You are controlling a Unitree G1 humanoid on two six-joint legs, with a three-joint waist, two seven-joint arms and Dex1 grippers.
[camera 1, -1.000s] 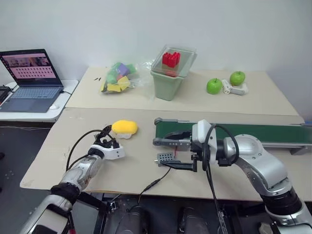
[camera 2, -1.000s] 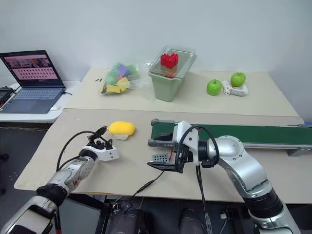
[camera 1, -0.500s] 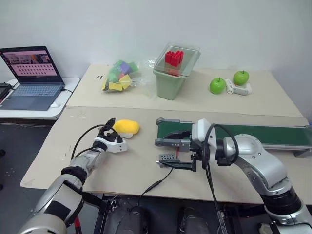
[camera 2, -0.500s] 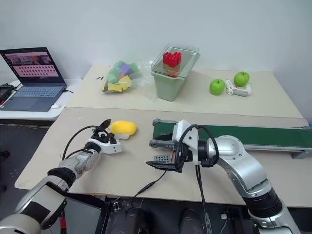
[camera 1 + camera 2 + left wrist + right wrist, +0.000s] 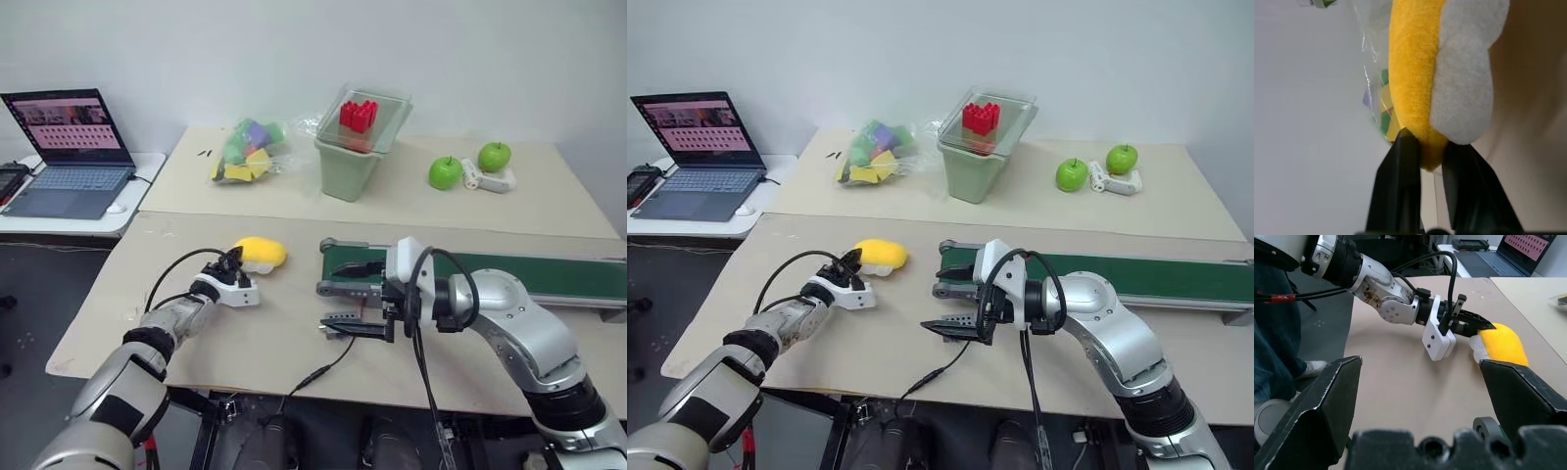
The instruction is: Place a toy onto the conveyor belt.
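Left gripper (image 5: pixel 850 264) clamped on the near end of the toy (image 5: pixel 881 255); lift pending.

The toy lies on the table (image 5: pixel 754 294), just left of the conveyor belt (image 5: pixel 1136 273) end roller. The right gripper (image 5: pixel 955 313) hangs spread wide and empty near the belt frame. Risk: the pinch takes only the plush tip, so soft fabric may slip free during lifting, or the toy may swing and miss the narrow belt.

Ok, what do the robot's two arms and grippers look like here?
Both arms are silver-grey metal with black joint bands, and black cables loop over each wrist. The left gripper has two slim black fingers on a white block-shaped mount. The right gripper has broad black fingers behind a white wrist housing, and its arm is bulkier, with rounded silver shells.
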